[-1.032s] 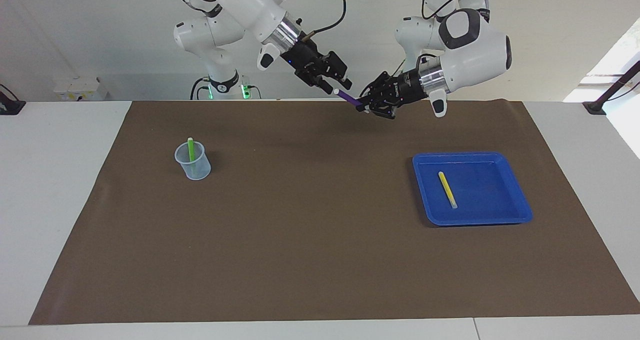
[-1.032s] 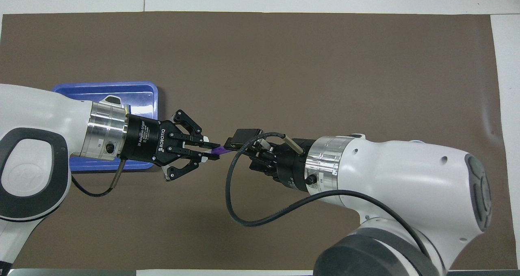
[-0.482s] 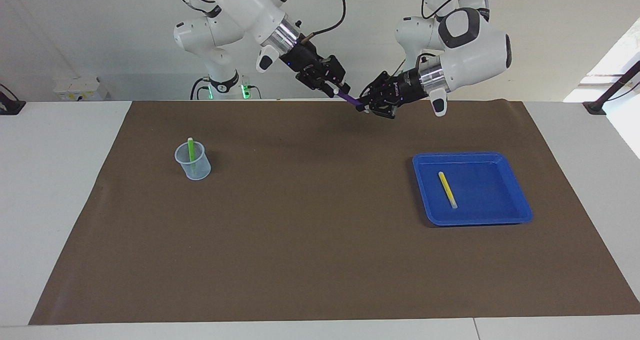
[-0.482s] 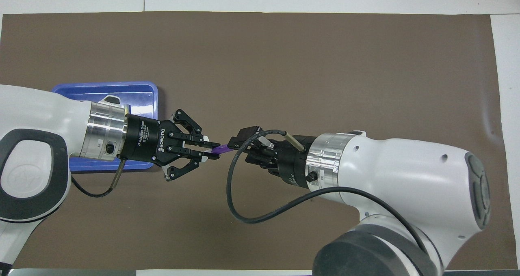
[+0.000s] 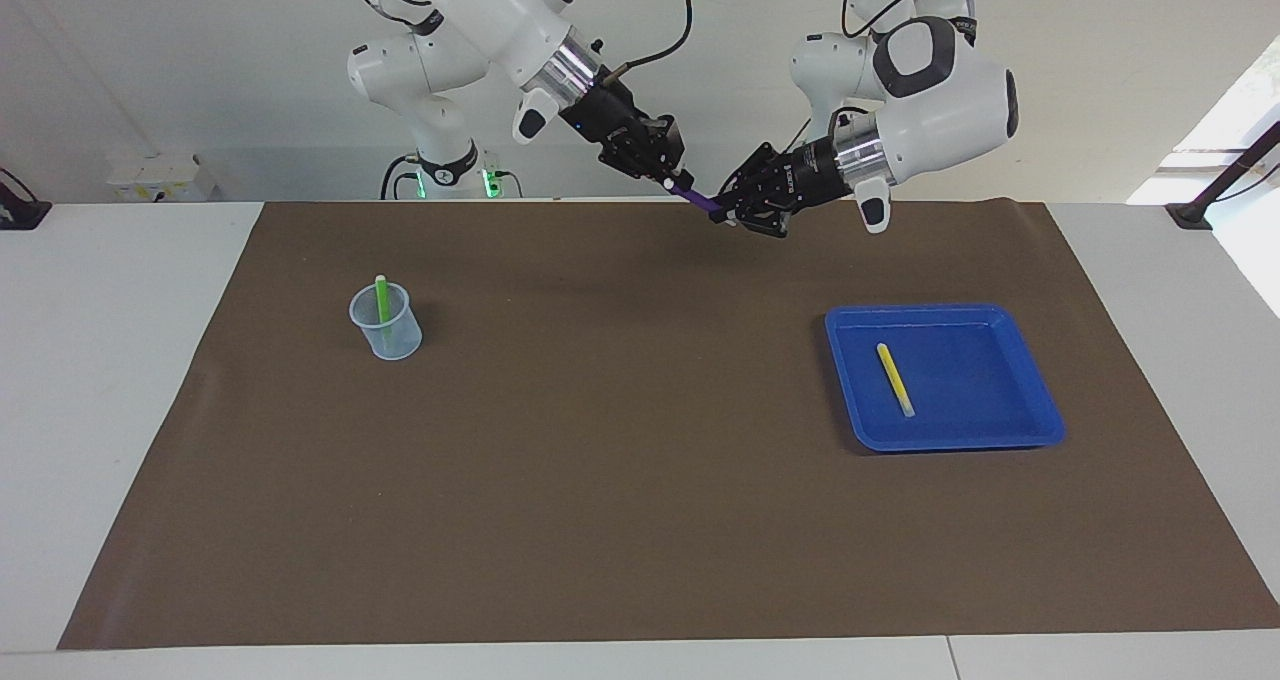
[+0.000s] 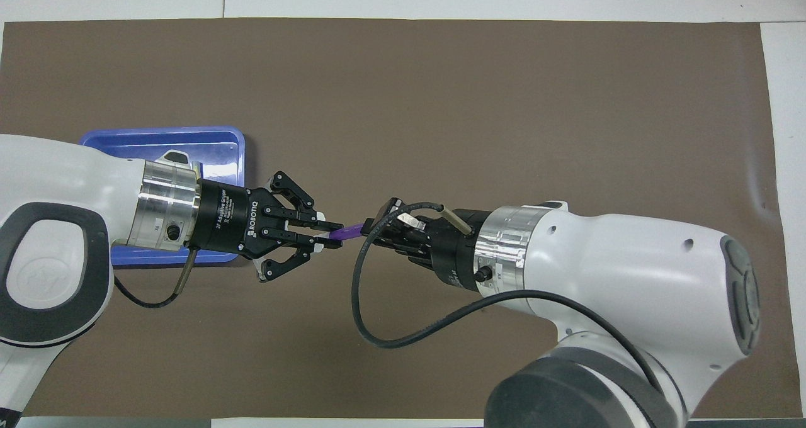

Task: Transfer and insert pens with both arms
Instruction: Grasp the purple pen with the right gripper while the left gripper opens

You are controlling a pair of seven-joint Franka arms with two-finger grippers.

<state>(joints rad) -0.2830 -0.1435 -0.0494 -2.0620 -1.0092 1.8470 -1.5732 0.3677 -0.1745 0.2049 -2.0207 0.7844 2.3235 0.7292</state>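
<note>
Up in the air over the brown mat (image 5: pixel 640 480), the purple pen (image 5: pixel 692 196) bridges the two arms: the left gripper (image 5: pixel 722 210) has its fingers clamped on one end, and the right gripper (image 5: pixel 672 180) has its fingers closed on the pale-tipped end. Down on the worktop, the yellow pen (image 5: pixel 894 378) lies in the blue tray (image 5: pixel 1030 425) and the green pen (image 5: pixel 381 302) stands in the clear cup (image 5: pixel 396 342).

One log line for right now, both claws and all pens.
left claw: shut on purple pen | right claw: shut on purple pen | green pen: in cup | yellow pen: in blue tray
</note>
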